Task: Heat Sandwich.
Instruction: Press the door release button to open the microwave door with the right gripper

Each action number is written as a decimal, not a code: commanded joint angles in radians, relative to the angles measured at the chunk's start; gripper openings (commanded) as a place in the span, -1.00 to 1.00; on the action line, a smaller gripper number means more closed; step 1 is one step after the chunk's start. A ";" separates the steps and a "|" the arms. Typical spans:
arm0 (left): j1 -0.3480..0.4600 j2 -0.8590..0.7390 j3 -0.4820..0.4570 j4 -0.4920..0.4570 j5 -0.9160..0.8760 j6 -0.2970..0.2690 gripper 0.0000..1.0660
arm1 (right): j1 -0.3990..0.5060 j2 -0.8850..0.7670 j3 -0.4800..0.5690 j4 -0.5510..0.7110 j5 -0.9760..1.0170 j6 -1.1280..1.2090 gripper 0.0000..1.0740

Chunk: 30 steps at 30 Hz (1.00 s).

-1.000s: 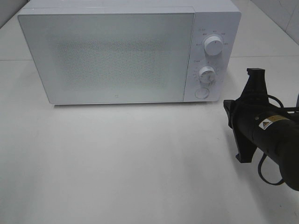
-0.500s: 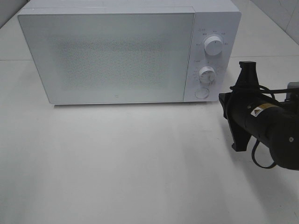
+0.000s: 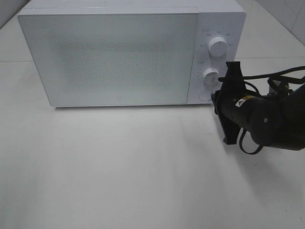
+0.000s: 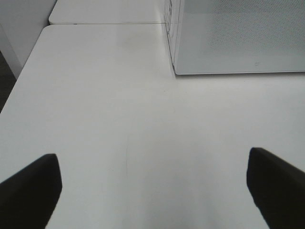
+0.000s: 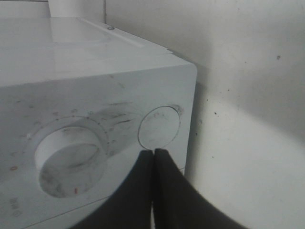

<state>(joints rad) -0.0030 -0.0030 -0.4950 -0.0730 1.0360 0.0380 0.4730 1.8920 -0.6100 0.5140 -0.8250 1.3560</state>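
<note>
Over the near white tabletop [image 4: 119, 95] the left gripper [image 4: 152, 155] hangs, fingers spread, holding nothing. Farther right, the right gripper [image 5: 153, 153], fingers pressed together, nearly touches the round white button [image 5: 158, 126] on the shut white box-shaped microwave oven [image 3: 114, 57]. No sandwich shows, so it is perhaps inside, and the button press seems not yet made.

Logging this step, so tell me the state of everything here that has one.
Microwave door: shut.
Right gripper: shut, empty, tips at the round button.
Left gripper: open, empty, above the table.
Sandwich: not in view.
</note>
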 commanded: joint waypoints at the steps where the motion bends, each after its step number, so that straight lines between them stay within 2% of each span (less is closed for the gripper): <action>1: -0.001 -0.022 0.002 0.002 -0.008 0.003 0.90 | -0.007 0.037 -0.046 -0.016 0.026 0.004 -0.99; 21: -0.001 -0.022 0.002 0.002 -0.008 0.003 0.90 | -0.054 0.150 -0.196 -0.021 0.081 -0.007 -0.99; 30: -0.001 -0.022 0.002 0.002 -0.008 0.003 0.90 | -0.054 0.156 -0.206 -0.018 0.019 -0.003 -0.99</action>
<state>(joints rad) -0.0030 -0.0030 -0.4950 -0.0730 1.0360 0.0380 0.4260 2.0500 -0.7960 0.5040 -0.7460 1.3590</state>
